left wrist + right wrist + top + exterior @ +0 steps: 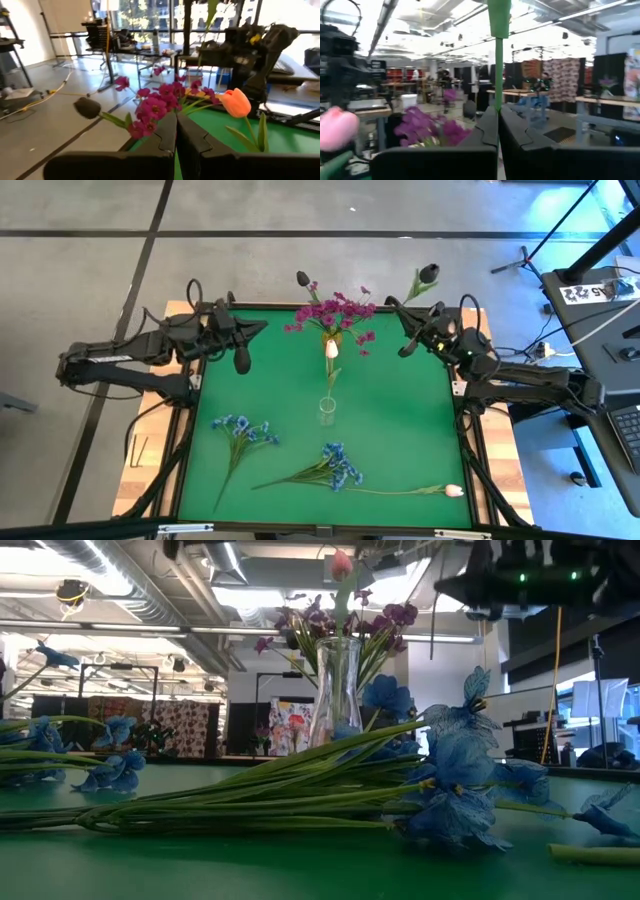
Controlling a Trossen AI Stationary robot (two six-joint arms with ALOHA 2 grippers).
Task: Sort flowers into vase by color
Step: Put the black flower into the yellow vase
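A clear glass vase [327, 410] [337, 690] stands mid-table. A pale pink tulip [331, 348] [235, 102] stands in it by its stem; magenta sprays and a near-black tulip [303, 279] [87, 107] stand in an amber vase behind it. Two blue sprays [243, 430] [340, 465] and another pale pink tulip [455, 491] lie flat on the green mat. My right gripper [402, 310] [498, 112] is up over the far right of the table, shut on a second near-black tulip [428, 273]. My left gripper [260, 329] [176, 120] hovers over the far left, shut and empty. My right gripper pinches the near-black tulip's green stem [498, 95] between its two fingers. The stem runs up out of the fingers, with a leaf [499, 20] higher on it. The flower is lifted clear of the table, its bud [428, 273] beyond the table's far edge.
Blue blossoms and a bundle of green stems [300, 795] fill the near part of the mat. Bare green mat [400, 410] lies right of the vase. Beyond the table are a desk with a laptop [625, 430] on the right and tripod legs [525, 260].
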